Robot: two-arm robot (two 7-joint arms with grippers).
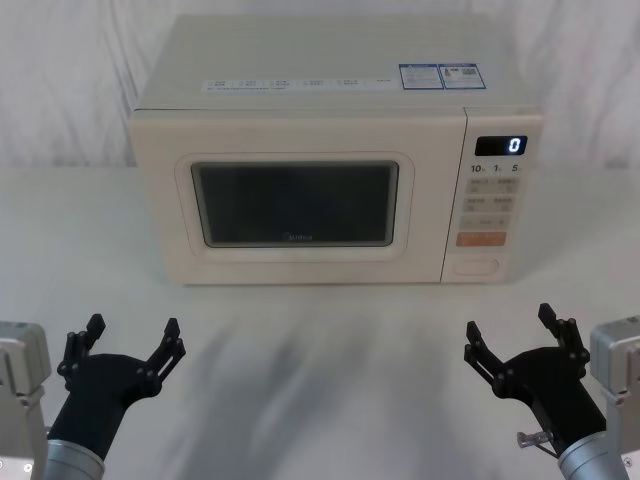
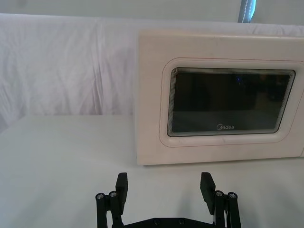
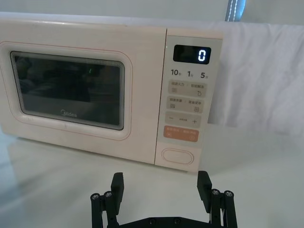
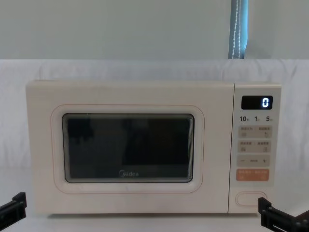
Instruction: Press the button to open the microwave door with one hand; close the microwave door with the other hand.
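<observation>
Sitting squarely at the middle of the white surface (image 1: 320, 330), toward twelve o'clock from the robot, the microwave (image 1: 335, 85) faces forward with the microwave door (image 1: 300, 205) shut flush against its front. The door's dark window carries a grey Midea logo along its lower edge. At three o'clock of the door runs the narrow control panel (image 1: 492, 195), its display (image 1: 501, 145) lit with a "0". Under the display come rows of small cream keys, then the orange key (image 1: 481, 238), and at the panel's six o'clock end the button (image 1: 475, 267), wide, blank and untouched.

The left gripper (image 1: 132, 340) hovers low over the surface at about seven o'clock of the microwave, well apart from it, fingers spread wide with nothing between them. In the left wrist view its two black fingers (image 2: 122, 187) point toward the door's lower corner at the side away from the panel.

The right gripper (image 1: 512, 333) hovers at about five o'clock of the microwave, also well short of it, fingers parted and empty. In the right wrist view it lines up roughly with the button (image 3: 177, 156), which lies beyond the gap between the fingertips. A white cloth (image 4: 145, 67) hangs behind the microwave.
</observation>
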